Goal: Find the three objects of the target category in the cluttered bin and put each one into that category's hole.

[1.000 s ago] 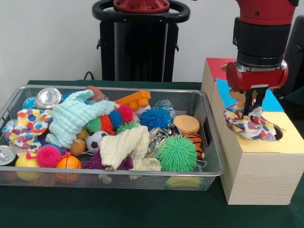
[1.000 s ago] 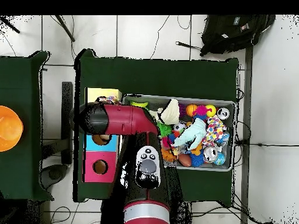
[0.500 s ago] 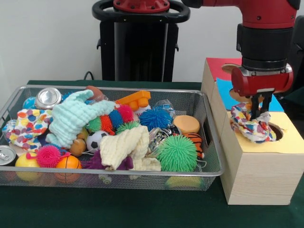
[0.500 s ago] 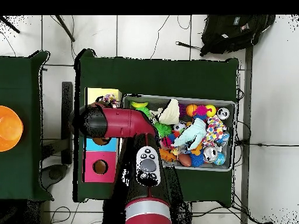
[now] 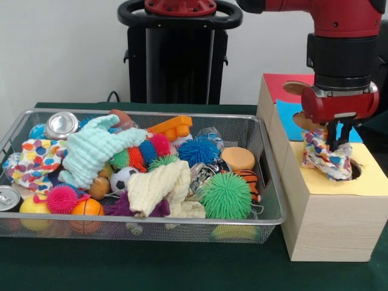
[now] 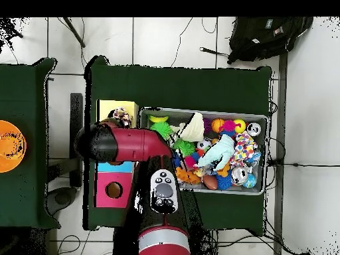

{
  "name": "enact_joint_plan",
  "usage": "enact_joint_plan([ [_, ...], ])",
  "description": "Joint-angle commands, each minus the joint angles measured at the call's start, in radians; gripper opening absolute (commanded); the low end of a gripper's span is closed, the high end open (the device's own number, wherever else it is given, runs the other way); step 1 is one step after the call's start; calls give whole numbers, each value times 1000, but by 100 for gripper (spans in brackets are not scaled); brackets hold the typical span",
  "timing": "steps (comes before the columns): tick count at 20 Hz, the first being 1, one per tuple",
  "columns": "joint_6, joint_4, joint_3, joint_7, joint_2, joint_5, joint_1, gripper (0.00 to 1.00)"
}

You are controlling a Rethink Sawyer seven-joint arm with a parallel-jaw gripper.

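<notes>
My gripper (image 5: 338, 143) is shut on a white polka-dot cloth (image 5: 326, 160) and holds it on the yellow top of the near wooden box (image 5: 364, 182). The cloth hangs at the left edge of the round hole (image 5: 355, 170) and partly covers it. In the overhead view the cloth (image 6: 121, 117) shows on the yellow box (image 6: 109, 107), and the arm hides the gripper. A second polka-dot cloth (image 5: 33, 161) lies at the left end of the wire mesh bin (image 5: 182, 222); it also shows in the overhead view (image 6: 244, 149). I see no third one.
The bin holds a mint-green cloth (image 5: 91, 150), a cream cloth (image 5: 160, 188), spiky balls, cans and small balls. The blue-topped box (image 5: 290, 115) and the red-topped box (image 5: 280, 85) stand behind the yellow one. An orange bowl (image 6: 10, 146) sits on a side table.
In the front view my gripper has moved right with the polka-dot cloth, a little closer to the hole's left rim.
</notes>
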Motion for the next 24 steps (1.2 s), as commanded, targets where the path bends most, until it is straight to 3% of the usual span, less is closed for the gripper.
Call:
enact_joint_plan([
  [1, -15, 134, 102, 215, 49, 33, 21, 0],
  [17, -25, 101, 55, 252, 74, 64, 93, 0],
  [24, -63, 97, 59, 201, 90, 28, 64, 0],
])
